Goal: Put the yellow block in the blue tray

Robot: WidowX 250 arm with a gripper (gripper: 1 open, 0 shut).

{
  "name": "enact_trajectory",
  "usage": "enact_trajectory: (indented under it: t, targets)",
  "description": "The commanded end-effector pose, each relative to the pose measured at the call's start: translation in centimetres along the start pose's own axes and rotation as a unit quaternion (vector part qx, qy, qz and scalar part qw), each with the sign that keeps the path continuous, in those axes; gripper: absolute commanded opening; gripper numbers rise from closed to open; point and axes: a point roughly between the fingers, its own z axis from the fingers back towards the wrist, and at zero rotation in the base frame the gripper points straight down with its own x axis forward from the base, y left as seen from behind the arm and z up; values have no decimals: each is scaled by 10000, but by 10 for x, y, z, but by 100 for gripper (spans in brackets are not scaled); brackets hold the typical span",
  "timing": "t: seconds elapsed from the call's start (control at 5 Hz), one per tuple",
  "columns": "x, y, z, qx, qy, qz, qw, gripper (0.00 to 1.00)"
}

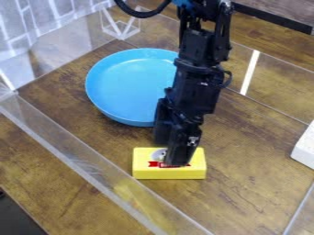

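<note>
At the left, a clear see-through panel (25, 37) stands at the upper corner, and a pale transparent strip (76, 147) runs slantwise from the left edge down toward the bottom; brown wood-grained table (50, 87) shows on both sides of that strip; next to the right comes the blue tray (123, 84), a round, shallow, bright blue dish with a raised rim, lying flat, its right side partly hidden by the black arm (203, 46); nearer the camera than the tray, and apart from it, the yellow block (153, 172) lies flat on the table, outside the tray, its red banner and pale round emblem partly covered by the gripper (175, 158); the arm reaches down from the top, with the dark gripper low over the block; its fingers are apart, and whether they touch the block cannot be told; farther right, pale lines cross the table, and a white object (306, 147) is cut off by the right edge.
</note>
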Motion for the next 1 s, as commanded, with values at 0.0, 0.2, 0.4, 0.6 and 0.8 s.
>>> enact_trajectory:
  t: [0.0, 0.2, 0.4, 0.6, 0.8]
  targets:
    - [-9, -6, -17, -179, 299, 33, 9994, 100]
    - [-13, -4, -17, -221, 333, 131, 9991, 100]
    - [-19, -2, -17, -262, 369, 235, 9987, 100]
    - [-24, 0, -16, -289, 419, 336, 9981, 100]
    - [-27, 0, -12, -292, 413, 366, 9980, 0]
